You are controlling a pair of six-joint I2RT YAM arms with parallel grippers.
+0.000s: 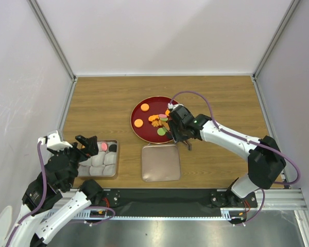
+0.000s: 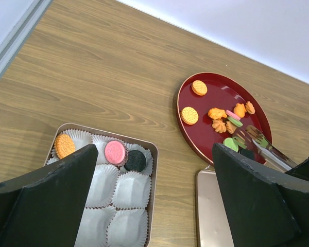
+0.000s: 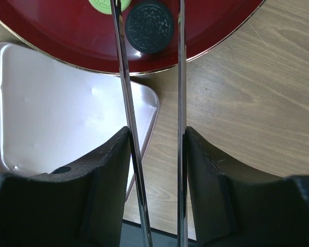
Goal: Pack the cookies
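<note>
On the plate (image 3: 51,36), dark cookie (image 3: 150,27) sits between tongs (image 3: 125,82) in right pincer (image 3: 157,138).

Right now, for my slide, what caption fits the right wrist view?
Right gripper holds metal tongs whose arms straddle a dark cookie on the red plate.

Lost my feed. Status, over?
Left end effector open over tin. Right end effector grips tongs, tips straddling dark cookie on red plate. Lid flat beside plate.

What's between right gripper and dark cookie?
Tongs held in the right gripper, crossing lid corner and plate rim to the dark cookie; right wrist view.
</note>
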